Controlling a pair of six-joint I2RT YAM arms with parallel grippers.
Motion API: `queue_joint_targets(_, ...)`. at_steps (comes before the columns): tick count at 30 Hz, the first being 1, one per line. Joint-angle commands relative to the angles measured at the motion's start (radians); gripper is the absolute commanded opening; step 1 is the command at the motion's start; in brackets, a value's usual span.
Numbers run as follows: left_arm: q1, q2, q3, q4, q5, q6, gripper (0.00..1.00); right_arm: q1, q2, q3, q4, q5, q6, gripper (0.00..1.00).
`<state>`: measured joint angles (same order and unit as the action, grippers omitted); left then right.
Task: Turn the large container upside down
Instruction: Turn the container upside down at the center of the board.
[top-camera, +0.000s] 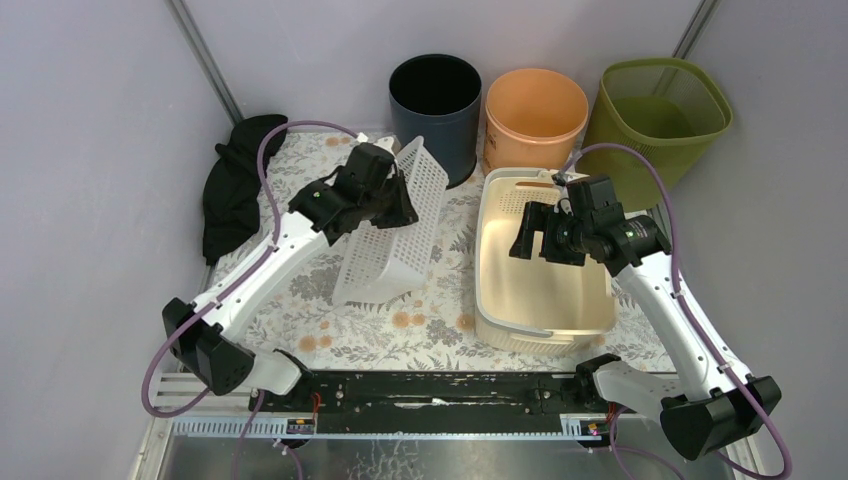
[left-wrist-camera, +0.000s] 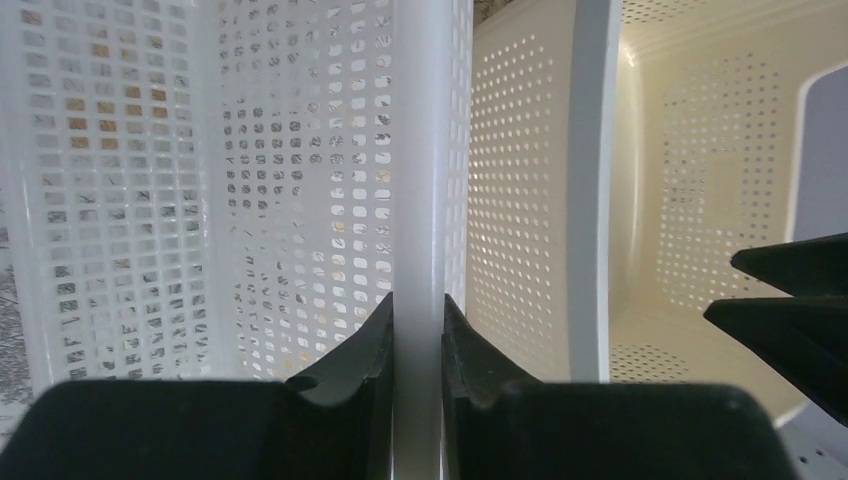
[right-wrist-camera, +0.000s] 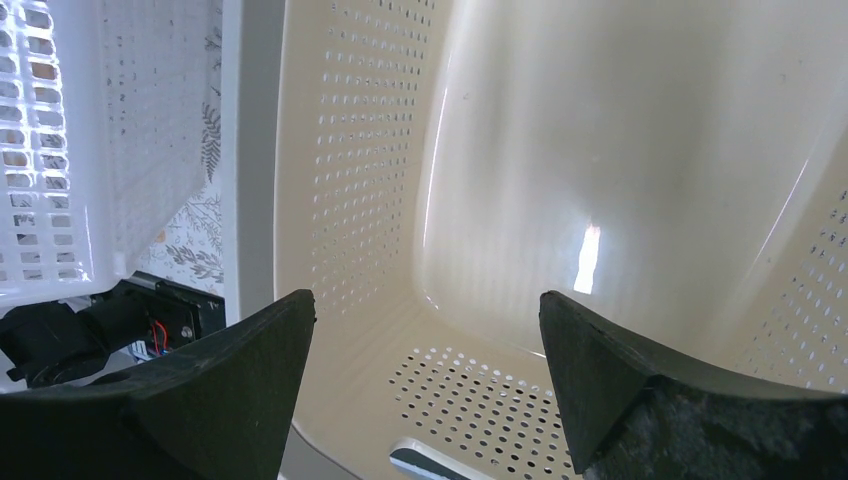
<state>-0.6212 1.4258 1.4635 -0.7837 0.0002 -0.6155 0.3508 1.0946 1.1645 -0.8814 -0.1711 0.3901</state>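
left arm: stretched forward, wrist raised | left tool (top-camera: 402, 207): narrow, clamped on the rim of the white basket (top-camera: 385, 265), which is tipped on edge on the surface (top-camera: 400, 325) | right arm: bent inward | right tool (top-camera: 526, 236): wide, holding nothing, hovering inside the cream tub (top-camera: 545, 335), which sits upright beneath it

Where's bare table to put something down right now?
Best: the floral strip between the white basket, cream tub and the arm rail. Smaller patch between the black cloth and the basket, under the left arm. Crowded: the back, with dark bin, orange bin and green bin; basket-tub gap is narrow.
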Motion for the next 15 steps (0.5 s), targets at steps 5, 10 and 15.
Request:
queue_joint_targets(5, 0.087, -0.115, -0.087, 0.235, 0.198, -0.05, 0.01, 0.005, -0.004, 0.062, -0.001, -0.016, 0.004, 0.9)
queue_joint_targets(10, 0.148, -0.185, -0.185, 0.355, 0.281, -0.095, 0.01, 0.005, -0.012, 0.052, -0.001, -0.016, 0.006, 0.9)
queue_joint_targets(15, 0.234, -0.245, -0.316, 0.538, 0.437, -0.201, 0.01, 0.005, -0.019, 0.039, 0.002, -0.018, 0.012, 0.9)
